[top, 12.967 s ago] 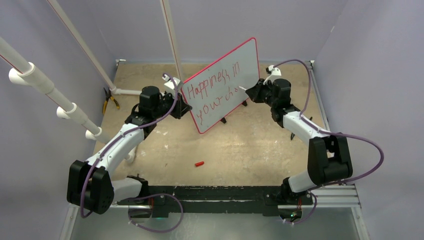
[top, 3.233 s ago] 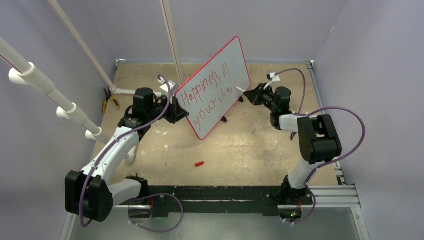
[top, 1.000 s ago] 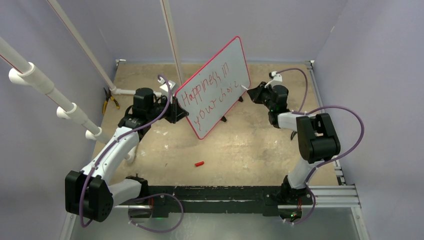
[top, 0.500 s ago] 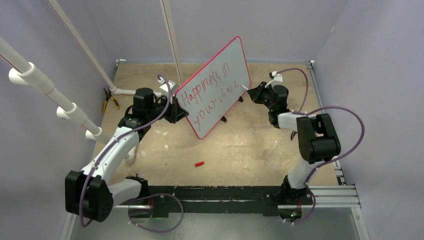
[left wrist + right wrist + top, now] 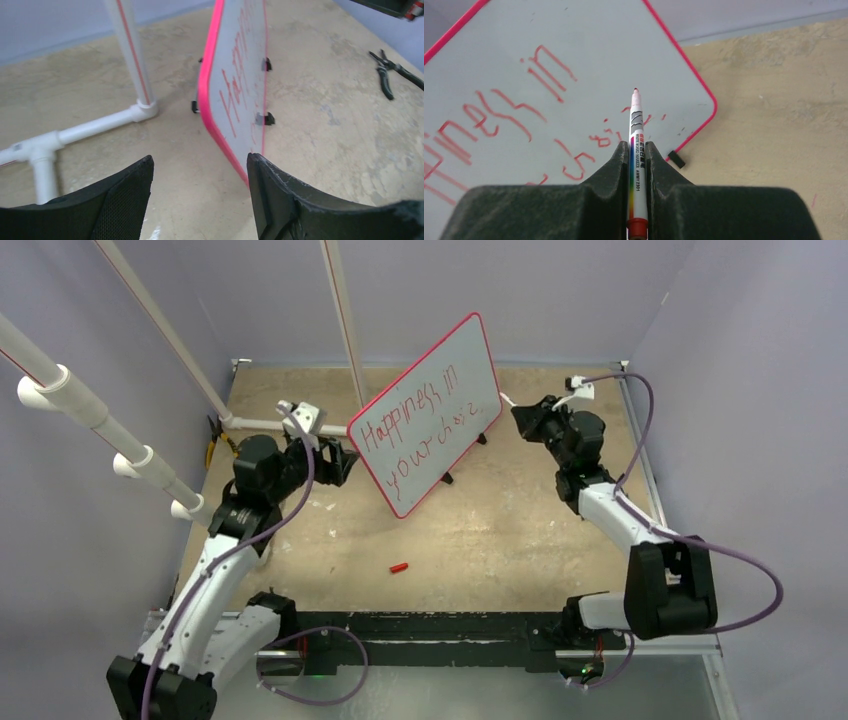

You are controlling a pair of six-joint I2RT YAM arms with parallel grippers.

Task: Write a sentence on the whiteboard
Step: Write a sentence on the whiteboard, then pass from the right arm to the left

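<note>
Left gripper (image 5: 199,167) — jaws apart, empty — faces the whiteboard's (image 5: 245,115) edge; right gripper (image 5: 638,150), clamping a marker (image 5: 636,112), hovers off the opposite edge.

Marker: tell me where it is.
The marker is clamped in the right fingers at the centre of the right wrist view, tip toward the whiteboard; from the top it lies just off the board's right edge.

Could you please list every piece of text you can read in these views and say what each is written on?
"Happiness in": first line of the sentence, red lettering on the whiteboard.
"your cho": second line; the letters after that are not clear.
"WHITE BOARD MARKER" and, roughly, "AWMY 2301": printed along the marker barrel.
</note>
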